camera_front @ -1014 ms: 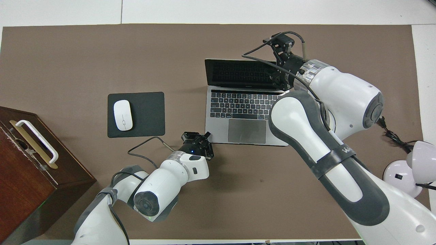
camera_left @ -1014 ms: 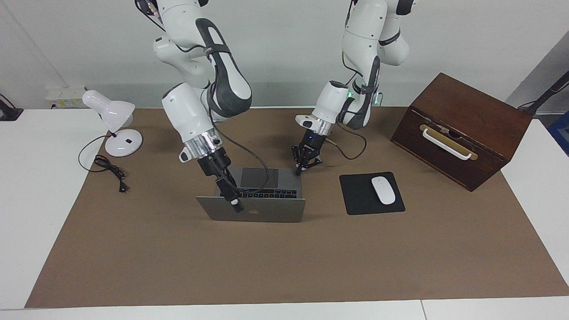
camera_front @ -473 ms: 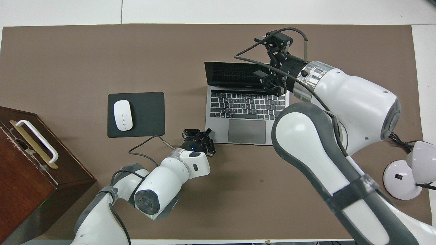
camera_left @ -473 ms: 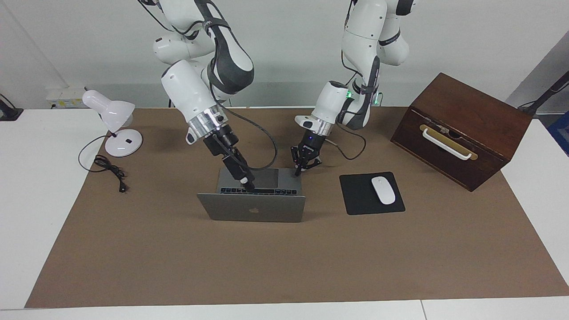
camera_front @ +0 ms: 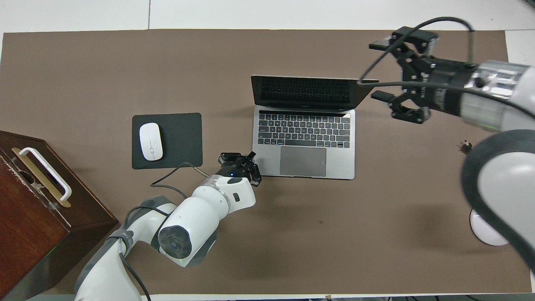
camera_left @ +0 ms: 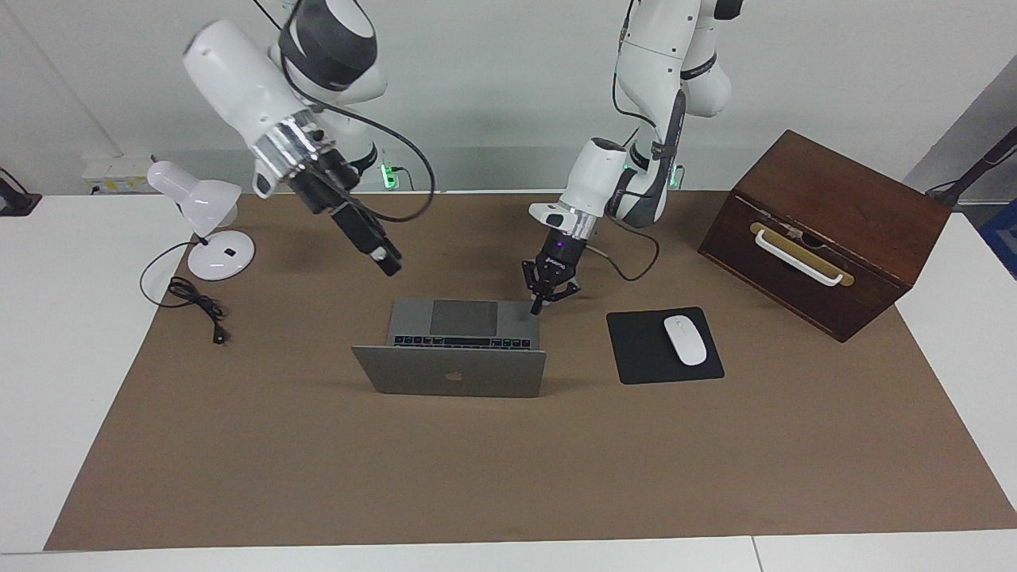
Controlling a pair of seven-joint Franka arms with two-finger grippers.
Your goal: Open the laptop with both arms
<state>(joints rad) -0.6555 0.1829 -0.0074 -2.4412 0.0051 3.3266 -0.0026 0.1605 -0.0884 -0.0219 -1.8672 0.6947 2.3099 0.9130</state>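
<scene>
The silver-grey laptop (camera_left: pixel 449 373) stands open in the middle of the brown mat, its lid upright with the logo facing away from the robots. Its dark keyboard (camera_front: pixel 304 129) and trackpad are in plain sight. My left gripper (camera_left: pixel 539 306) is shut, its tip just above the base's corner nearest the robots, at the left arm's end (camera_front: pixel 250 158). My right gripper (camera_left: pixel 387 260) hangs in the air, clear of the laptop, over the mat toward the right arm's end (camera_front: pixel 386 97). It holds nothing.
A black mouse pad (camera_left: pixel 636 357) with a white mouse (camera_left: pixel 684 340) lies beside the laptop toward the left arm's end. A dark wooden box (camera_left: pixel 826 230) with a white handle stands past it. A white desk lamp (camera_left: pixel 208 218) and its cord sit at the right arm's end.
The right arm has risen off the laptop's lid and drawn back toward its own end of the table. The lid stays up. The left gripper has lifted off the base corner.
</scene>
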